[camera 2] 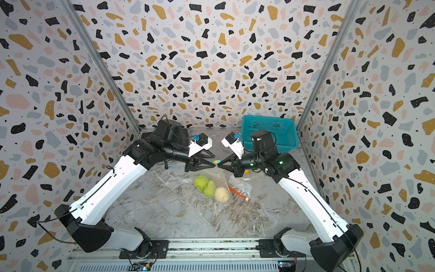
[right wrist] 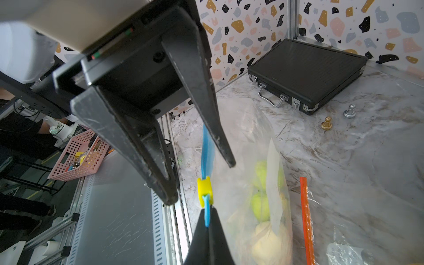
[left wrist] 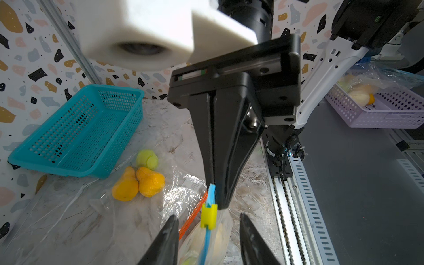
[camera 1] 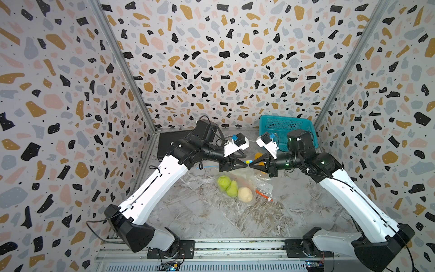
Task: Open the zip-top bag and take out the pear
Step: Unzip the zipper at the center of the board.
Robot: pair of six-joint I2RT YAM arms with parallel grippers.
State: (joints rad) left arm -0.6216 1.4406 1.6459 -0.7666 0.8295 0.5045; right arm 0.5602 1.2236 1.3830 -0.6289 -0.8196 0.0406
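The clear zip-top bag (camera 1: 237, 179) hangs by its blue zip strip (left wrist: 206, 243) between my two grippers, its bottom resting on the marble table. Inside it lie a green pear (camera 1: 231, 189) (camera 2: 209, 189), a round green fruit (camera 1: 223, 182) and a pale fruit (camera 1: 245, 194). My right gripper (right wrist: 207, 213) is shut on the end of the blue strip, right beside the yellow slider (right wrist: 204, 189). My left gripper (left wrist: 208, 215) faces it tip to tip. It is open, one finger on each side of the yellow slider (left wrist: 208, 216), with a gap to both.
A teal basket (camera 1: 287, 131) stands at the back right. A second clear bag with an orange zip (camera 1: 263, 195) lies right of the fruit, and orange fruits (left wrist: 137, 185) lie under the right gripper. A black case (right wrist: 307, 73) and two chess pawns (right wrist: 327, 122) are at the back left.
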